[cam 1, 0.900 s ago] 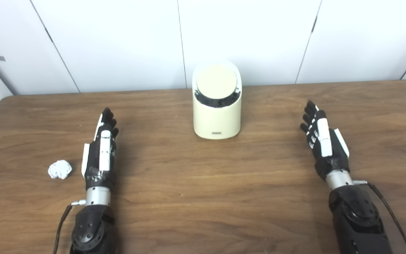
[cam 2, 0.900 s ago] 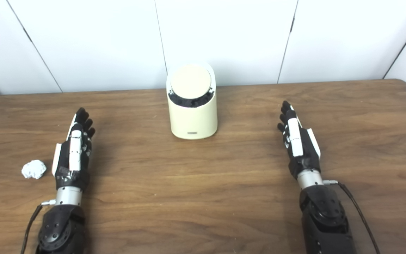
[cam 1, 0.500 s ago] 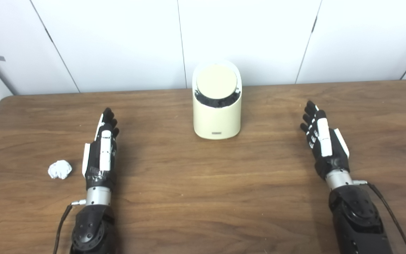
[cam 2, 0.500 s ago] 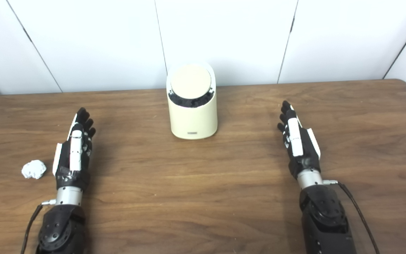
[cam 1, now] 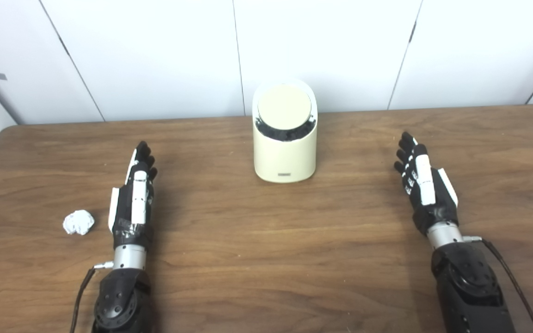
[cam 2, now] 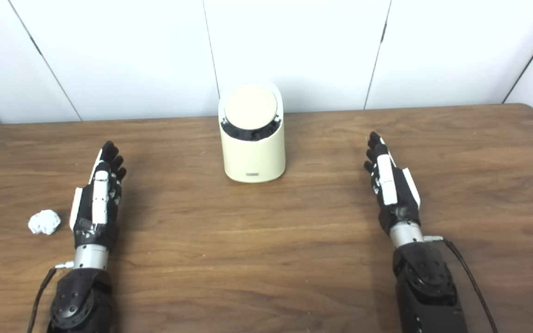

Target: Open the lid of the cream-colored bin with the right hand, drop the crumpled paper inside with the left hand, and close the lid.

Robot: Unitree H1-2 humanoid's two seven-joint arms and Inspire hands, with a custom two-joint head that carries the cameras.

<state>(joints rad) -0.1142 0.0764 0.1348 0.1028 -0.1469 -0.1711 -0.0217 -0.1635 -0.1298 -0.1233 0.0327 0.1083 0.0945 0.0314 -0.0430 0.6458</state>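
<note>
The cream-colored bin (cam 1: 285,152) stands at the table's back middle, its round lid (cam 1: 284,107) down and tilted toward me, a dark gap under the lid's front edge. A white crumpled paper ball (cam 1: 78,222) lies on the wood at the left. My left hand (cam 1: 134,199) hovers open above the table just right of the paper, apart from it. My right hand (cam 1: 424,185) hovers open above the table well to the right of the bin, fingers pointing away from me. Neither hand holds anything.
The brown wooden table (cam 1: 266,259) reaches to the white wall panels (cam 1: 155,55) behind the bin. Its rounded far corners show at left and right. A thin cable (cam 1: 511,277) runs along the right forearm.
The right hand has not moved. Bin, paper and left hand have stayed where they were.
</note>
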